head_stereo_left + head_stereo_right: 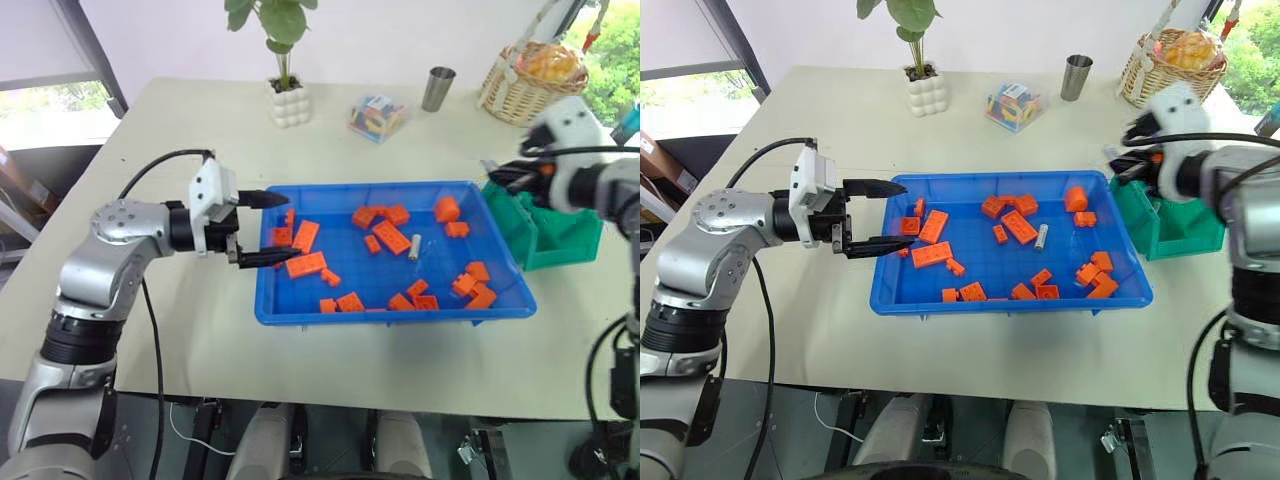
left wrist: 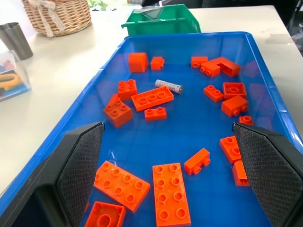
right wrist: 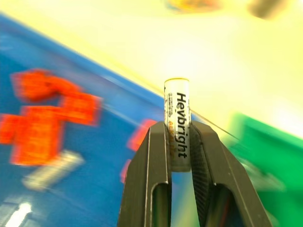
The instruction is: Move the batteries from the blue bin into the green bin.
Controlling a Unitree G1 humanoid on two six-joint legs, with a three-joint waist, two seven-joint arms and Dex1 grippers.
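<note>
My right gripper (image 3: 177, 130) is shut on one battery (image 3: 177, 123), a white cylinder with black lettering standing up between the fingers. It hovers over the gap between the blue bin's (image 1: 395, 314) right end and the green bin (image 1: 560, 240). Another battery (image 1: 414, 247) lies in the blue bin among several orange bricks, right of centre; the same battery (image 2: 168, 86) appears in the left wrist view. My left gripper (image 1: 290, 228) is open at the bin's left rim, pointing in over the bricks, with nothing between its fingers (image 2: 80, 165).
At the back of the table stand a potted plant (image 1: 289, 100), a clear box of coloured pieces (image 1: 377, 116), a metal cup (image 1: 437, 88) and a wicker basket (image 1: 530, 80). Bare tabletop lies left of and in front of the blue bin.
</note>
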